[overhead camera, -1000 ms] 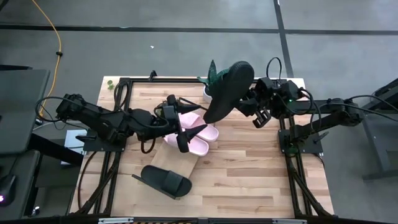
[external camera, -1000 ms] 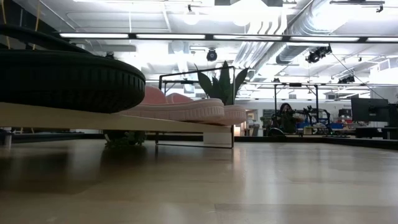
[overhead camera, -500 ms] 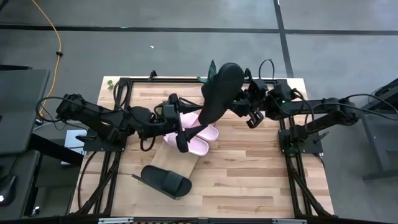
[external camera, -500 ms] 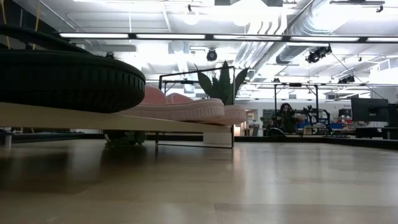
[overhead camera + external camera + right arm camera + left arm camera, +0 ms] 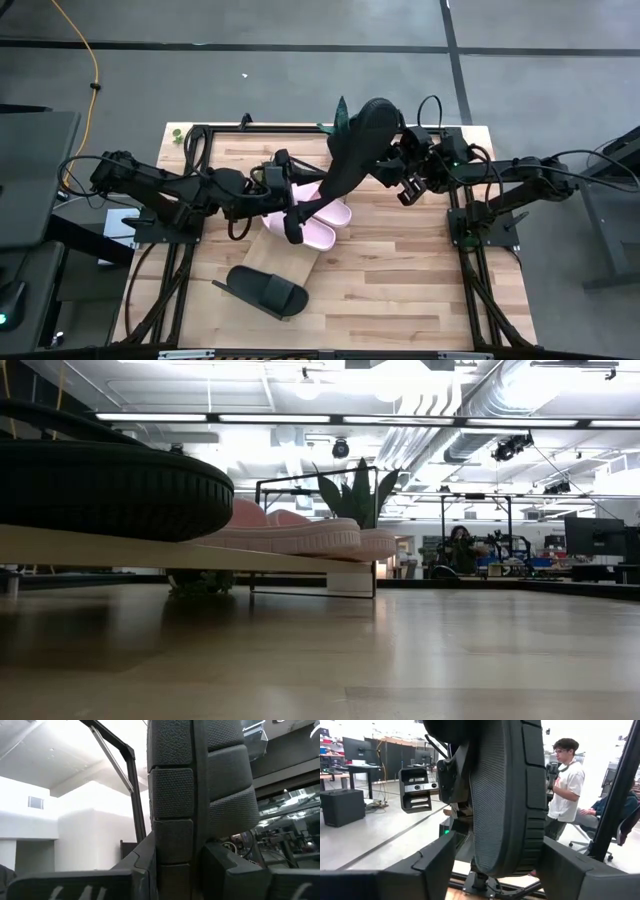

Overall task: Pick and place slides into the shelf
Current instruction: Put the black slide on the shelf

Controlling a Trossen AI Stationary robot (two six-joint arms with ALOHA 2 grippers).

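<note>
My right gripper (image 5: 388, 165) is shut on a black slide (image 5: 355, 150), raised over the table's far middle with its treaded sole (image 5: 505, 795) turned toward the left arm. My left gripper (image 5: 308, 210) is part open around the slide's lower end. In the left wrist view its fingers stand on either side of the sole without touching it. Two pale pink slides (image 5: 325, 215) lie side by side on the shelf (image 5: 312, 262), soles down. A second black slide (image 5: 265, 290) lies on the shelf's near end (image 5: 100, 545). My right gripper pinches the black slide between its two fingers at one long side edge (image 5: 175, 845), about midway along. The fingers come from the table's right, slanting upward and lying across the slide. The slide is lifted clear and stands steeply on end, sole facing the table's left.
A potted plant (image 5: 340, 125) stands at the table's far edge behind the raised slide. Dark frame rails (image 5: 190, 150) run along the table's left, right and far sides. People (image 5: 565, 780) are in the room beyond the table.
My right gripper has tipped and shifted slightly toward the table's left. The black slide has moved that way too, closer to my left gripper.
</note>
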